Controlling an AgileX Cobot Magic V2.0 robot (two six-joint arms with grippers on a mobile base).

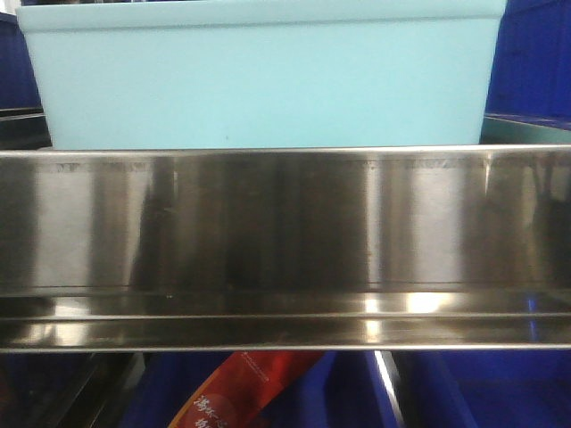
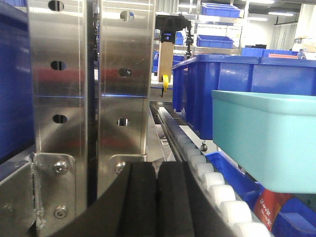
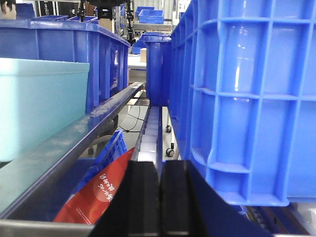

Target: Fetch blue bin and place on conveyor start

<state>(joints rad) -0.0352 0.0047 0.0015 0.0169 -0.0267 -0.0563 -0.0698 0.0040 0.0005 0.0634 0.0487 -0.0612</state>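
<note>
Resting, apparently, behind rail (image 1: 285, 223): blue bin (image 1: 268, 80).

You're facing a brushed stainless-steel shelf rail (image 1: 285, 241) with streaky reflections across it. In the left wrist view, perforated steel uprights (image 2: 59, 74) stand beside a run of white rollers (image 2: 213, 180). Dark blue crates (image 3: 247, 98) crowd the right wrist view (more sit on the far shelving (image 2: 199, 19)). Ceiling strip lights (image 2: 281, 14) glow overhead.

Blue bin (image 1: 268, 80) smooth matt plastic; shelf rail (image 1: 285, 232) glossy brushed steel.
</note>
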